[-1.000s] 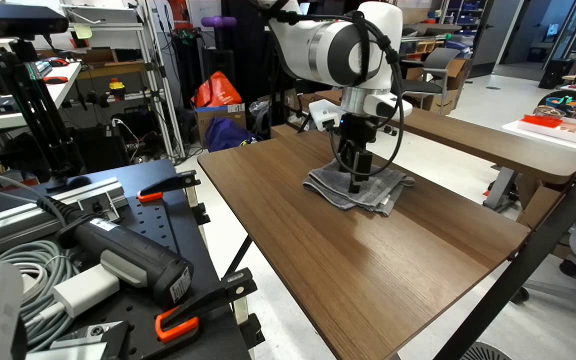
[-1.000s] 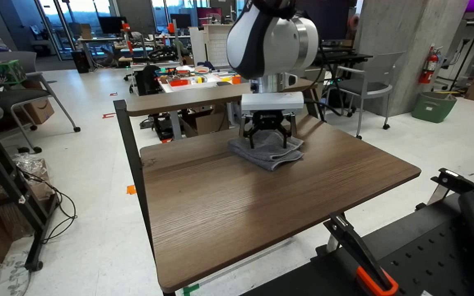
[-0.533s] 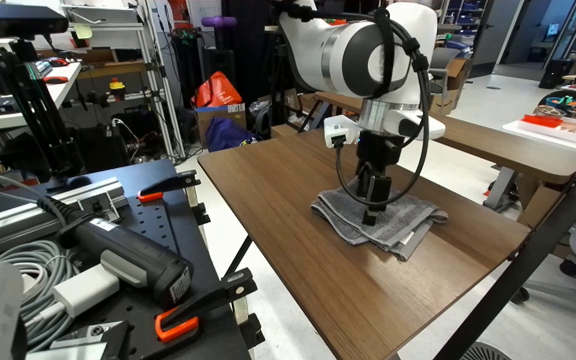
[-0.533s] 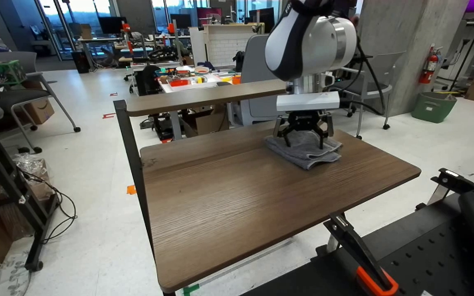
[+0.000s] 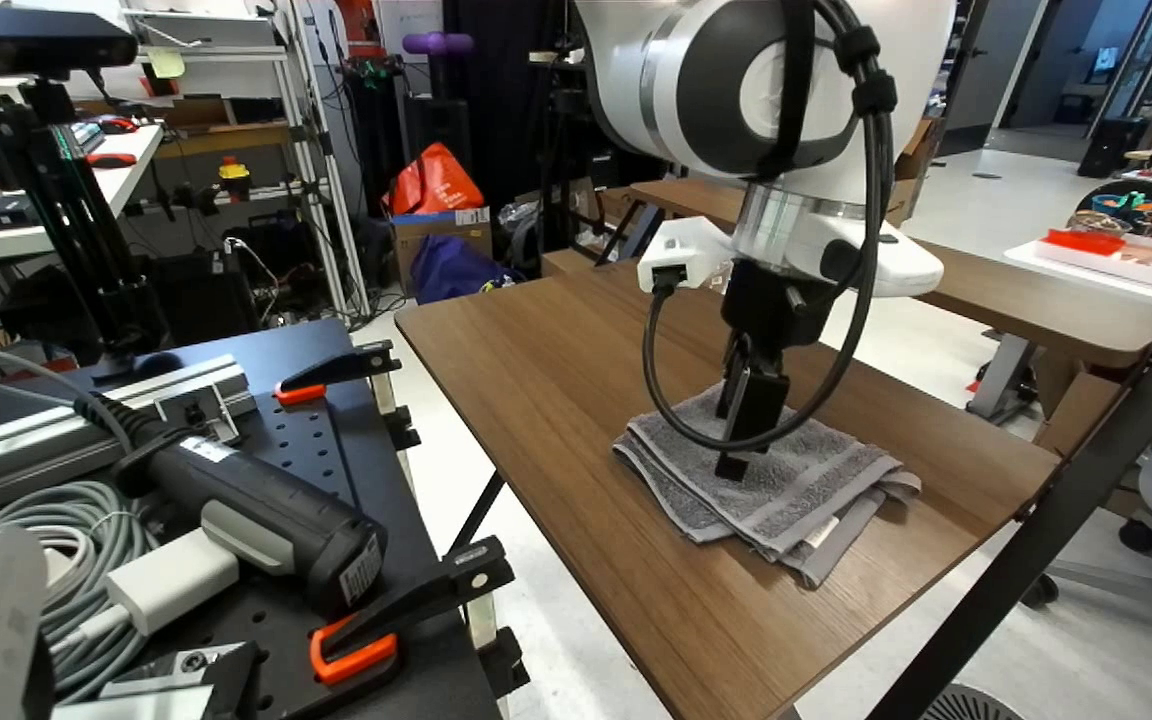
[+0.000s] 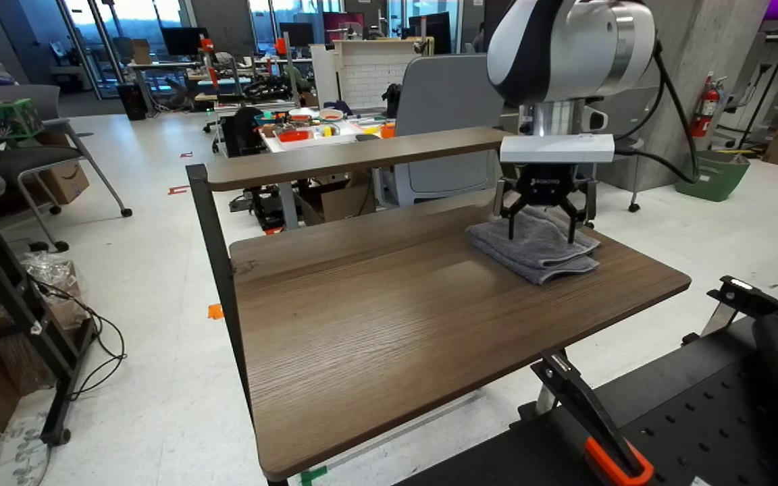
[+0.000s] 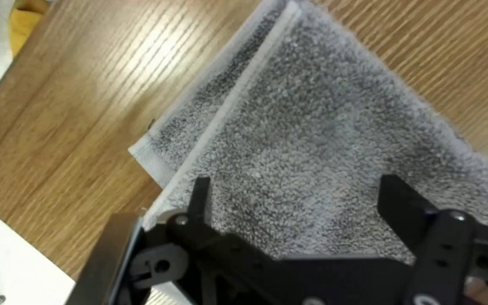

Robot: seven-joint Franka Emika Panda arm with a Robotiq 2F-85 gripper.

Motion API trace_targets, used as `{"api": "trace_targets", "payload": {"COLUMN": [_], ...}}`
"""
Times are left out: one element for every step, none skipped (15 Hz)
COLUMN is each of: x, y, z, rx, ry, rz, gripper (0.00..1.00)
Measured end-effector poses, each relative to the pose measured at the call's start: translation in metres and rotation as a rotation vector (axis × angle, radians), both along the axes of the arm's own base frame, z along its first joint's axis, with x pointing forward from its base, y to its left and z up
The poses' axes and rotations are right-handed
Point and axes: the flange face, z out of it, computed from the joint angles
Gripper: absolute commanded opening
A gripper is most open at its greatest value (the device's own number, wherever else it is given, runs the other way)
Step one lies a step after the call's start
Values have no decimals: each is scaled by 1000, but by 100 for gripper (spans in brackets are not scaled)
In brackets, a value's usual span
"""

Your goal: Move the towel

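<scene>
The grey towel (image 5: 826, 470) lies folded flat on the brown wooden table (image 5: 576, 400). In an exterior view it is near the table's right part (image 6: 531, 260). My gripper (image 6: 541, 239) points down over the towel with its two fingers spread wide. Its fingertips appear to rest on the towel's top surface, with flat fabric between them. In the wrist view the towel (image 7: 311, 118) fills most of the picture below the open gripper (image 7: 297, 180). No fabric is pinched. The lower part of the towel is hidden by the gripper body there.
A raised wooden shelf (image 6: 355, 158) runs along one long side of the table. A black cart (image 5: 336, 470) with orange-handled clamps (image 5: 356, 655) stands beside the opposite side. A dark upright post (image 6: 217, 256) stands at one table end.
My gripper and the towel under it have moved together across the table, rightward in both exterior views and closer to the cart-side camera. The fingers have stayed spread.
</scene>
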Motion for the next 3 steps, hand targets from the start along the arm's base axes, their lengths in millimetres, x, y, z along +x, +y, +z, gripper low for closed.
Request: {"api": "trace_targets", "payload": {"x": [-6, -13, -22], "y": [1, 3, 7], "z": [11, 25, 38], "rx": [13, 22, 29], "ry": [-14, -23, -27], "rz": [0, 10, 25], "gripper": [100, 100, 100]}}
